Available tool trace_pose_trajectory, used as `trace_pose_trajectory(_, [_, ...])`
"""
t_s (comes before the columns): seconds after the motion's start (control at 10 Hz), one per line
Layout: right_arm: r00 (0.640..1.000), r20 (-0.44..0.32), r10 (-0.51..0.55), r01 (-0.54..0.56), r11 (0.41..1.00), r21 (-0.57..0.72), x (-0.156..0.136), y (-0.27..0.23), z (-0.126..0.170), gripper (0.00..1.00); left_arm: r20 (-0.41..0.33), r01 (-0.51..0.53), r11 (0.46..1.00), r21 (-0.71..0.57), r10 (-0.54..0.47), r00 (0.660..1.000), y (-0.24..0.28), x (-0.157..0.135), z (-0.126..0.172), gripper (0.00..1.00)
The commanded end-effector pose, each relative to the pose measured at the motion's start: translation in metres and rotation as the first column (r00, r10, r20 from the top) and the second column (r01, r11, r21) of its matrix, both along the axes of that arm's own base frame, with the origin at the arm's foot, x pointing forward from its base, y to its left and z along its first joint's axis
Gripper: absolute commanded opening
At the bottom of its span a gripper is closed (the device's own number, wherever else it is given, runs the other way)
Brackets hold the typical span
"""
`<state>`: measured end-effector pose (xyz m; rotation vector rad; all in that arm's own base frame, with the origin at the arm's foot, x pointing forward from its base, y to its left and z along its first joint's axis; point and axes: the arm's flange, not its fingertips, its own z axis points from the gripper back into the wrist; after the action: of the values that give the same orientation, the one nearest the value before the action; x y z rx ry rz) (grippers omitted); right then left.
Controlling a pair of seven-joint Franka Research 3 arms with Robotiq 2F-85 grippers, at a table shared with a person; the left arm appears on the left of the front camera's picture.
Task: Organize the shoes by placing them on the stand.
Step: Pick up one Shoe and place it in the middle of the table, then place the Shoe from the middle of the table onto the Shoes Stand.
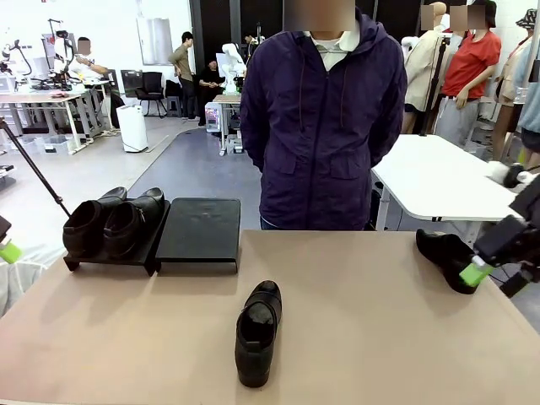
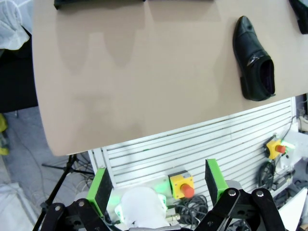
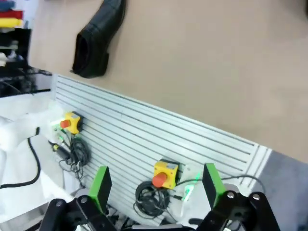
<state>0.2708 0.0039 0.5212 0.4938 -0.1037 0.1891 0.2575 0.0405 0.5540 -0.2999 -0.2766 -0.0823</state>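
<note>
Judging by the glossy leather and thick soles, we expect these shoes to be light enough for one arm. They look stiff at sole and heel but soft and slippery over the upper, so we would pinch the side wall at the opening or span the heel rather than squeeze the rounded toe. Two shoes [image 1: 114, 224] sit side by side on the left platform [image 1: 110, 263] of the stand, and the right platform [image 1: 201, 228], just beside it, is bare. A third shoe [image 1: 257, 333] lies mid-table, its opening toward our edge. A fourth shoe [image 1: 445, 257] rests at the table's right side, close to the right gripper [image 3: 156, 184]. That gripper's jaws stand wide apart with nothing between them, and so do those of the left gripper [image 2: 157, 185], which hangs off the table's edge. A person [image 1: 325, 118] in a dark jacket stands at the far side. We see nothing lying between the loose shoes and the bare platform, though the two parked shoes could be nudged when we set one down.
</note>
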Motion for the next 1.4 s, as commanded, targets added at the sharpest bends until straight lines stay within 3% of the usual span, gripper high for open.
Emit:
trace_pose_trajectory(0.0, [0.997, 0.077, 0.018, -0.018, 1.000, 0.005, -0.009, 0.006, -0.010, 1.00, 0.005, -0.015, 1.000, -0.007, 0.015, 1.000, -0.001, 0.000, -0.001, 1.00])
trace_pose_trajectory(0.1, [0.994, 0.099, -0.049, 0.051, 0.998, -0.025, -0.005, 0.010, -0.015, 1.00, 0.005, -0.015, 1.000, -0.007, 0.015, 1.000, -0.001, 0.000, -0.001, 1.00])
trace_pose_trajectory(0.2, [1.000, 0.029, -0.001, 0.001, 1.000, 0.000, 0.000, -0.006, 0.004, 1.00, 0.005, -0.015, 1.000, -0.007, 0.015, 1.000, -0.001, 0.000, -0.001, 1.00])
trace_pose_trajectory(1.3, [1.000, 0.029, -0.001, 0.001, 1.000, 0.000, 0.000, -0.006, 0.004, 1.00, 0.005, -0.015, 1.000, -0.007, 0.015, 1.000, -0.001, 0.000, -0.001, 1.00])
